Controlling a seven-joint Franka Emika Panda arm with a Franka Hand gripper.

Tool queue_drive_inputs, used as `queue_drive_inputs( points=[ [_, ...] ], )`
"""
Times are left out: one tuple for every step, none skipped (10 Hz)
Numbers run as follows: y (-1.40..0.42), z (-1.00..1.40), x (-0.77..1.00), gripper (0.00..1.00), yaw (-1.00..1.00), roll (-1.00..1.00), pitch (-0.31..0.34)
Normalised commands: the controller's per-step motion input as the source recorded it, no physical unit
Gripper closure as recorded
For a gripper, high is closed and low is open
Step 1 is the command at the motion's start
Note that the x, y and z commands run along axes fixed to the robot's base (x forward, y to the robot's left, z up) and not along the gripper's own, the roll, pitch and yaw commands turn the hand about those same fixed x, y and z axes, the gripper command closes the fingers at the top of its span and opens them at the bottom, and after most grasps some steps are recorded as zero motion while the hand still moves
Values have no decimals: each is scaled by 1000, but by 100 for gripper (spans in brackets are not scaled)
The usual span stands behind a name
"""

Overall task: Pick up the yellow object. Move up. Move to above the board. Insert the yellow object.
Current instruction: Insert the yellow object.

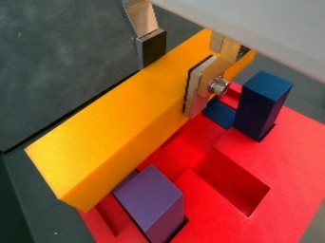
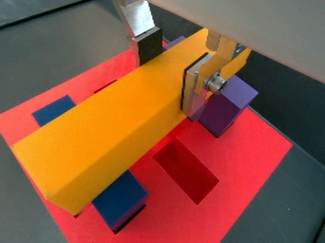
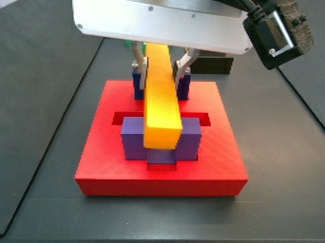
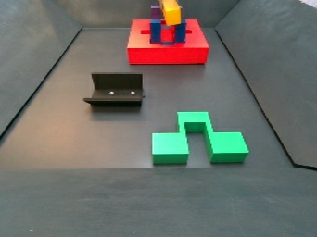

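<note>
gripper (image 3: 160, 66) holds yellow object (image 3: 160, 100) above board (image 3: 162, 171).

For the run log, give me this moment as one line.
gripper: shut on yellow bar | above red board | bar not yet inserted

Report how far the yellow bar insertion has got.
Done: the yellow object is picked up and carried over the board, clamped between the gripper fingers. In hand: it hangs over the blue block and purple block, above an open slot, as both wrist views show. Left: lowering it in and releasing; it does not look seated.
</note>
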Motion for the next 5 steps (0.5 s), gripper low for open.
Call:
queue_drive_inputs(
  points=[
    [20,0,86,100,0,19,161],
    [0,0,0,100,-94,34,189],
    [0,0,0,100,-163,80,209],
    [0,0,0,100,-217,119,221],
    [0,0,0,100,-226,90,181]
  ],
)
